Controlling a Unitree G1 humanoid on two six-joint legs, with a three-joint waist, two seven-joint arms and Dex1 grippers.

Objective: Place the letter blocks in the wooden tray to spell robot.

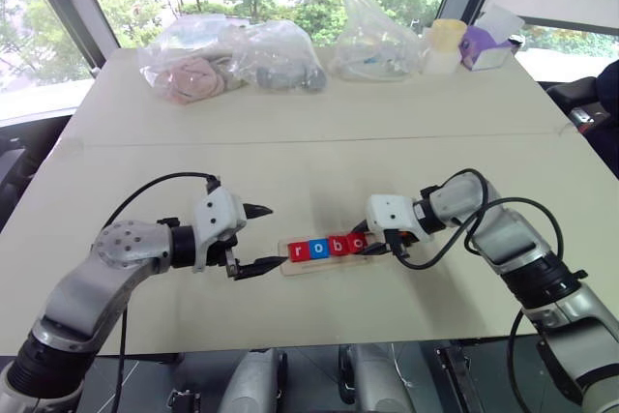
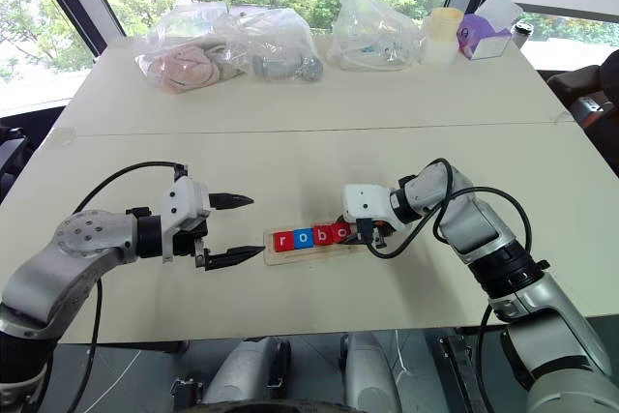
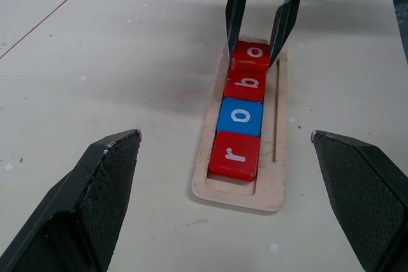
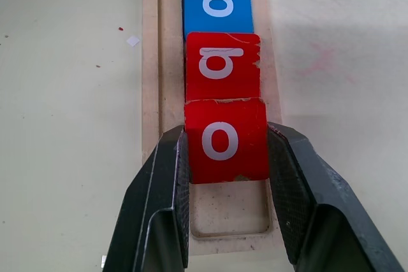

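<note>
The wooden tray is long, narrow and pale, and it lies on the worktop between the two arms. Four letter blocks sit in its slot: red r, blue o, red b, red o. The right claw is clenched on the last red o. The left claw stands wide apart beside the tray and grasps nothing.

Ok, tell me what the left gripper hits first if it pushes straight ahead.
Probably the near end of the wooden tray, then the red r block; the open left gripper points along it.
</note>
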